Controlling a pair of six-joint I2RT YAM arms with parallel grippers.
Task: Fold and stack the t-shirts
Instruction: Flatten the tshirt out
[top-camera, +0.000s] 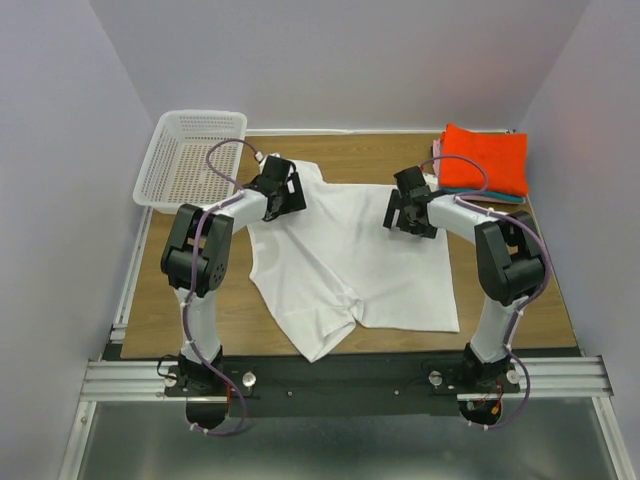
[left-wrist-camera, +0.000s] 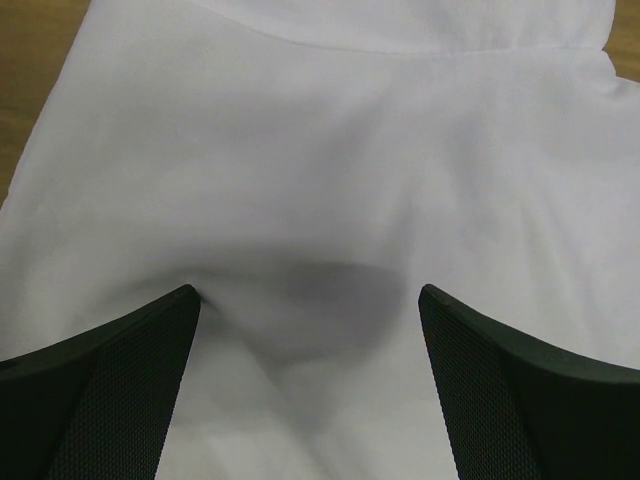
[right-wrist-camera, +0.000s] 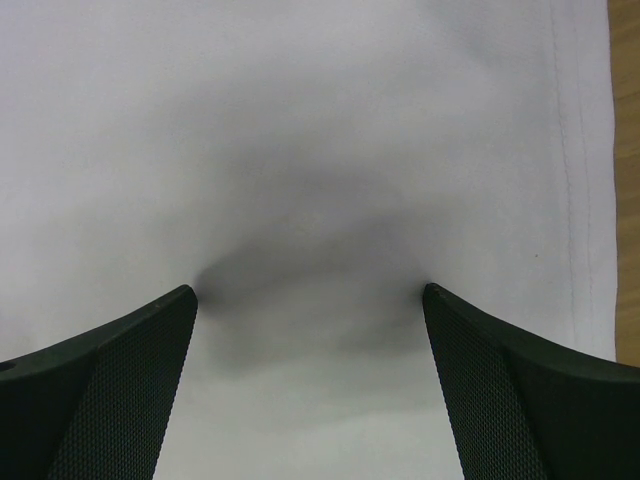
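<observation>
A white t-shirt (top-camera: 350, 262) lies spread on the wooden table, partly folded, with a sleeve pointing toward the near edge. My left gripper (top-camera: 281, 187) is down on its far left part, and my right gripper (top-camera: 410, 207) on its far right part. In the left wrist view the left gripper (left-wrist-camera: 308, 295) stands open, both fingertips (left-wrist-camera: 180, 305) touching the white t-shirt (left-wrist-camera: 330, 150), which puckers between them. The right gripper (right-wrist-camera: 310, 293) is open too, tips on the white t-shirt (right-wrist-camera: 300, 120) near its hem. An orange-red folded shirt (top-camera: 485, 160) tops a stack at the back right, with teal (top-camera: 500, 198) and pink (top-camera: 438, 150) edges showing under it.
A white plastic mesh basket (top-camera: 190, 160) stands at the back left corner, partly off the table. Bare wood (top-camera: 160, 300) shows left of the shirt and along the right edge. Grey walls close in the back and both sides.
</observation>
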